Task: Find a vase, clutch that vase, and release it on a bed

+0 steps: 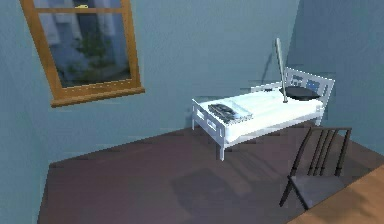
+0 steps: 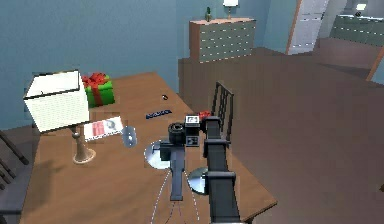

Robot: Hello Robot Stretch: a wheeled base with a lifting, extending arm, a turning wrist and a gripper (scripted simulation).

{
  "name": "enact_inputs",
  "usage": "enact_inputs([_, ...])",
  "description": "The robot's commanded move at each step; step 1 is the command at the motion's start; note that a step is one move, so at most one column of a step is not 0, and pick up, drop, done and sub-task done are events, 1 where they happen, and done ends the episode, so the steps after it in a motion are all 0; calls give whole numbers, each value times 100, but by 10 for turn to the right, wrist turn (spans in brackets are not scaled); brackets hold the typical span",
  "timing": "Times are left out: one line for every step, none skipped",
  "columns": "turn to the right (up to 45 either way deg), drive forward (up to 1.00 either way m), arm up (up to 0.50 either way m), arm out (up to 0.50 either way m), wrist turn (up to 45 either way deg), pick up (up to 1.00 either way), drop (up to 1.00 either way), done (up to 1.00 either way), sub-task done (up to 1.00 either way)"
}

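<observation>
Floor [image 1: 150,175]: dark brown boards, blue walls around.
Bed [image 1: 262,110]: white frame and pale mattress, in the far corner at the forward view's right of middle. A dark lump [image 1: 225,110] lies at its near end and a dark pillow-like shape [image 1: 301,95] at the head end.
Table [image 2: 60,190]: wooden, fills the arm side view's lower left, and its corner also shows at the forward view's bottom right.
Window [image 1: 85,45]: wooden frame, on the wall at the forward view's upper left.
Dresser [image 2: 220,38]: grey-green, against the far wall in the arm side view.
Chair [image 1: 320,165]: dark with a slatted back, between bed and table corner.
Arm [image 2: 218,175]: dark bar over the table's right part.
Lamp [image 2: 55,100]: white shade, wooden foot, stands on the table's left part.
Gift box [image 2: 97,90]: green with a red ribbon, at the table's far edge behind the lamp.
Grey discs [image 2: 158,153]: flat on the tabletop, at and under the gripper.
Booklet [image 2: 103,128]: red and white, flat beside the lamp foot.
Gripper [image 2: 176,150]: above the tabletop with the discs behind it; can't tell whether it holds anything.
Grey-blue vessel [image 2: 130,138]: small and upright on the table, between booklet and gripper. Too small to tell if it is the vase.
Remote-like bar [image 2: 158,114]: dark, lies flat, farther out on the table than the gripper.
</observation>
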Motion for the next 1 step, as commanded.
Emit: enact_inputs([0,0,0,0,450,0,0,0,0])
